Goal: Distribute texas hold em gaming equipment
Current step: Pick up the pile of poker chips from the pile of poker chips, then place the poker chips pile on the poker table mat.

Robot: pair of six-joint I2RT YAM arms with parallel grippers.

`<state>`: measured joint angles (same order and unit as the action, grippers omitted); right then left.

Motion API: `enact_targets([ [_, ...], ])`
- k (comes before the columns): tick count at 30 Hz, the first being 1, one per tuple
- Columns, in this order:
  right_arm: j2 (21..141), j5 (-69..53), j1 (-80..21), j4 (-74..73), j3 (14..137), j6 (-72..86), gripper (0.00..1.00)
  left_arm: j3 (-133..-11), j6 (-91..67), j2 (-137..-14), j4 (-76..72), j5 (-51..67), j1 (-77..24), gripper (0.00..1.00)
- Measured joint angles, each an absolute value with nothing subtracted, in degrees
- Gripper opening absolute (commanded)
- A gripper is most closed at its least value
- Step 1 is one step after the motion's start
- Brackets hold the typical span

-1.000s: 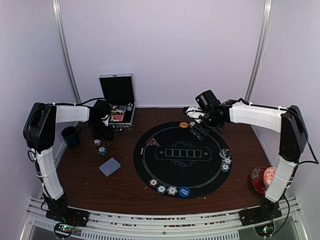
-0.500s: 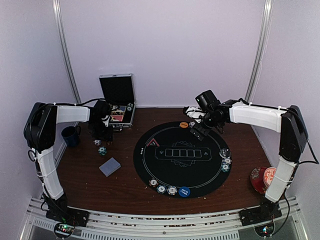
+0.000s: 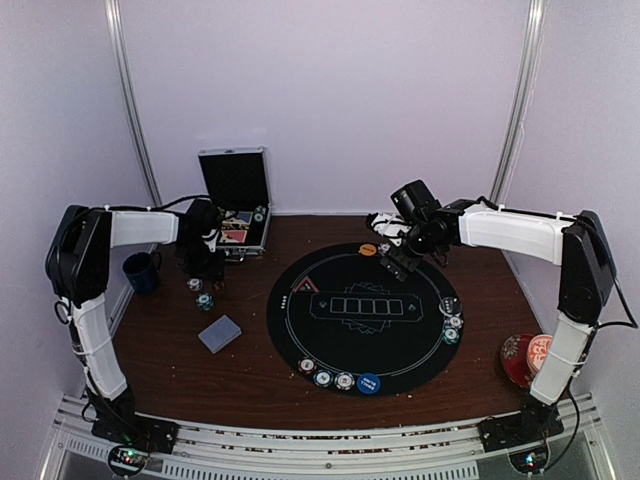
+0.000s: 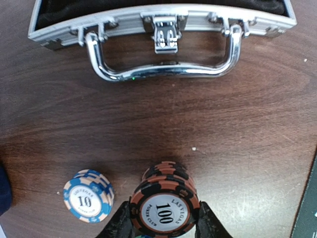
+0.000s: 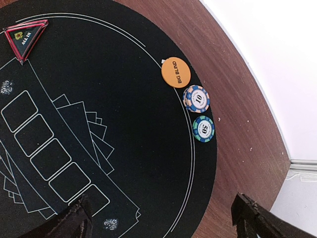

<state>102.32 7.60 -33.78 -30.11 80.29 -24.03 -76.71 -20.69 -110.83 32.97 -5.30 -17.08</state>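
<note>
Bottom centre: my left claw (image 4: 163, 227) pinched tight around 100 stack (image 4: 166, 198), on wood (image 4: 247, 124) below case (image 4: 158, 20). Risk: if grip catches upper chips only, rest spill on lift; 10 stack (image 4: 88, 195), lower left, could get clipped. Right claw (image 5: 163, 220) spread wide, empty.

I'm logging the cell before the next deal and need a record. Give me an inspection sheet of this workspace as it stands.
Surface: brown wooden table with a round black poker mat on it.
Job's things: 100 chip stack and 10 chip stack in front of the open aluminium case; card deck left of the mat; Big Blind disc, All In triangle, blue disc and single chips on the mat.
Clutter: dark blue mug at left; red cup and saucer at right.
Grippers: left gripper shut on the 100 chip stack; right gripper open above the mat.
Cables: black cable along the left arm.
Surroundings: white walls; metal rail at the near edge.
</note>
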Motion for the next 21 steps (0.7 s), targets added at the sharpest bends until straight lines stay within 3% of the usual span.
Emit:
enact_targets([
  [8, 102.32, 7.57, -33.78, -30.09, 80.29, -24.01, 1.0, -76.62, -20.71, -106.43, 33.34, -7.75, -20.34, 0.31],
  [21, 99.68, 7.33, -27.7, -30.06, 80.29, -22.63, 1.0, -77.58, -21.19, -103.74, 35.16, -10.28, -39.22, 0.3],
])
